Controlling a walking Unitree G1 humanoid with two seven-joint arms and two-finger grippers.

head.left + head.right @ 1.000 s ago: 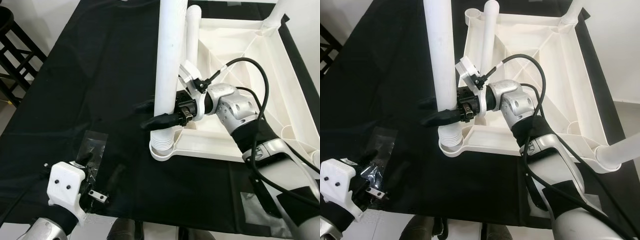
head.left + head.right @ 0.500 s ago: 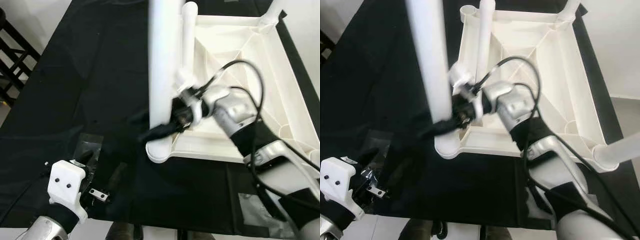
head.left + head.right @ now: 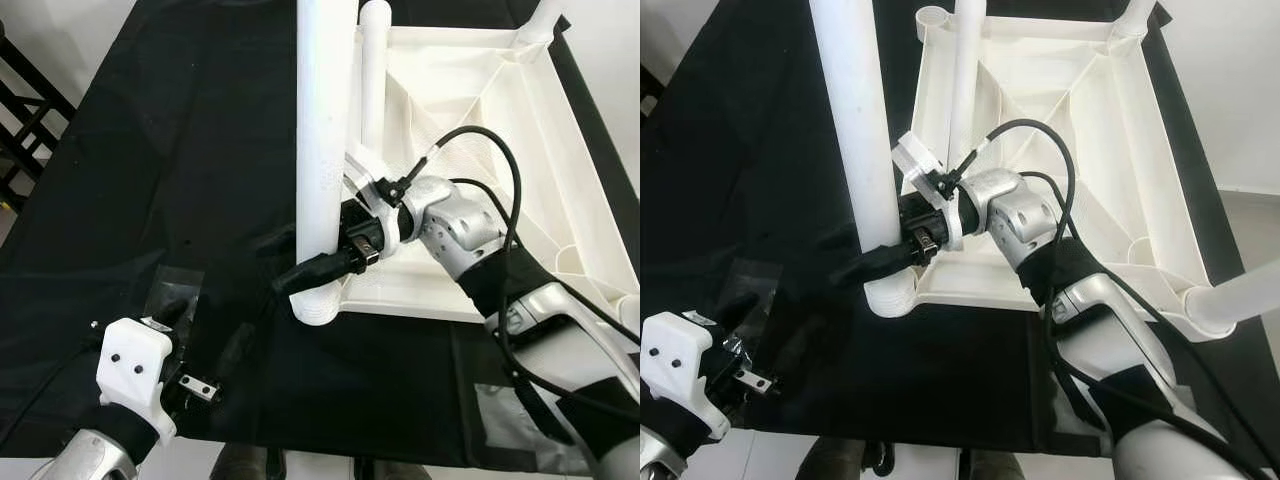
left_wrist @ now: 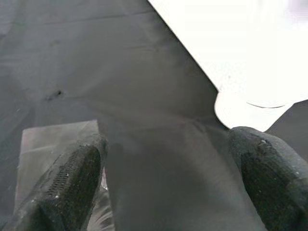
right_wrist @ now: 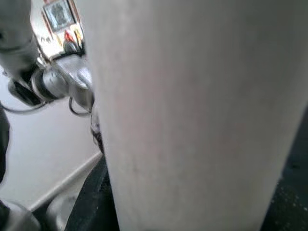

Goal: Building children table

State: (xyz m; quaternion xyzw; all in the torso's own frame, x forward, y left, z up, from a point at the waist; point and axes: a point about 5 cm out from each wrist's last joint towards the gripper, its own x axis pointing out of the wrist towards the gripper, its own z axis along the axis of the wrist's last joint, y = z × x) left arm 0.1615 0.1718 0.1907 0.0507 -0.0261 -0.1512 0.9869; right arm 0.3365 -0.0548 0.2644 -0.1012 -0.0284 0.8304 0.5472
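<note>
A white plastic table top (image 3: 470,85) lies upside down on a black cloth (image 3: 180,150). A thick white leg (image 3: 325,130) stands upright in its near-left corner socket (image 3: 315,310). My right gripper (image 3: 298,262) is shut on this leg just above the socket, and the leg's surface (image 5: 192,120) sits close before the right wrist camera. A second leg (image 3: 373,80) lies loose across the table top's left side. My left gripper (image 3: 205,335) hovers low over the cloth at the near left, open, with nothing between its fingers (image 4: 72,178).
A clear plastic bag (image 3: 172,298) lies on the cloth under the left gripper. Two more legs stand at the far-right (image 3: 541,18) and near-right (image 3: 1240,295) corners. A dark rack (image 3: 25,110) stands on the floor to the left.
The ribbed lower end of the held leg, visible above the socket a second ago, is still visible. The camera has shifted a little. The left gripper has stayed put.
</note>
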